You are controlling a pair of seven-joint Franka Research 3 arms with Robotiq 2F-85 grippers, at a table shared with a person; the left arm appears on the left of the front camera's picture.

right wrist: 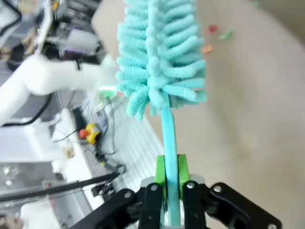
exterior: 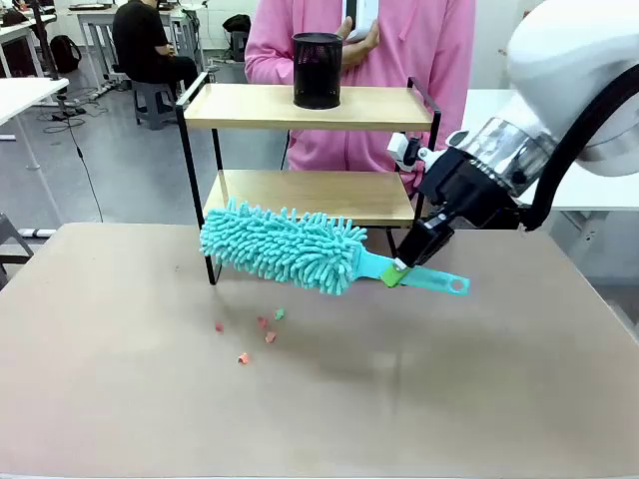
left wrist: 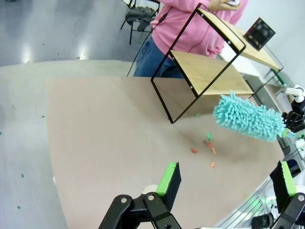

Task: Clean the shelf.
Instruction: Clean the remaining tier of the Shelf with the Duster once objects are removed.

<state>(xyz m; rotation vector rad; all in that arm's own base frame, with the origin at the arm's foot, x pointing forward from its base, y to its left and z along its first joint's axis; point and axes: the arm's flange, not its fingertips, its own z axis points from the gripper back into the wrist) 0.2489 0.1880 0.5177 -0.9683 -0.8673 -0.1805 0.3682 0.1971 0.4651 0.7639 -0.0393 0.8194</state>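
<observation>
The shelf (exterior: 310,196) stands at the table's far side, two light wooden boards in a thin black frame; it also appears as the shelf (left wrist: 209,76) in the left wrist view. A black mesh cup (exterior: 317,70) sits on its top board. My right gripper (exterior: 399,269) is shut on the handle of a teal fluffy duster (exterior: 285,245), whose head hangs in front of the lower board, above the table. The duster (right wrist: 159,57) runs straight out from the green pads (right wrist: 160,171). My left gripper (left wrist: 226,179) is open above the table's near left part, holding nothing.
Small red, orange and green crumbs (exterior: 258,329) lie on the beige tabletop (exterior: 319,399) in front of the shelf. A person in a pink top (exterior: 399,60) stands right behind the shelf, holding a white object. Another seated person is far back left.
</observation>
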